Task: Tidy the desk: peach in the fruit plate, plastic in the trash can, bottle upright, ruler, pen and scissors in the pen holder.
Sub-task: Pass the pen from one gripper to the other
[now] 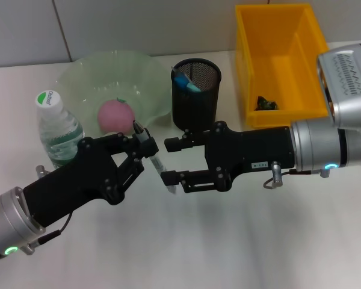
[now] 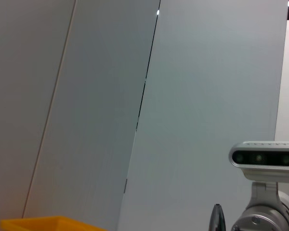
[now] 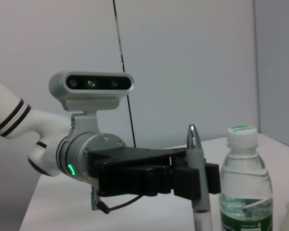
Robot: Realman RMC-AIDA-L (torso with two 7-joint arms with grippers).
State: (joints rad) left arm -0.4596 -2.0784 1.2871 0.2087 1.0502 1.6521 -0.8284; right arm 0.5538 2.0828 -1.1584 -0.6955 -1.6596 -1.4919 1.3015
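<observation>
Step in hand: pen transfer, arm to arm, above the counter (image 1: 240, 241). The left gripper (image 1: 145, 152) has its fingers closed on the pen (image 1: 151, 155), held roughly upright with its tip up (right wrist view confirms). The right gripper (image 1: 171, 161) faces it, fingers spread apart around the pen's lower end, having just let go.

Already settled, by the look of it: peach (image 1: 115, 115) in the fruit plate (image 1: 84, 72), bottle (image 1: 57, 129) upright, dark scrap in the yellow trash can (image 1: 277, 66), something blue in the pen holder (image 1: 195, 93).

Next move, as I judge it: right gripper backs away, then left carries the pen to the holder just behind.
</observation>
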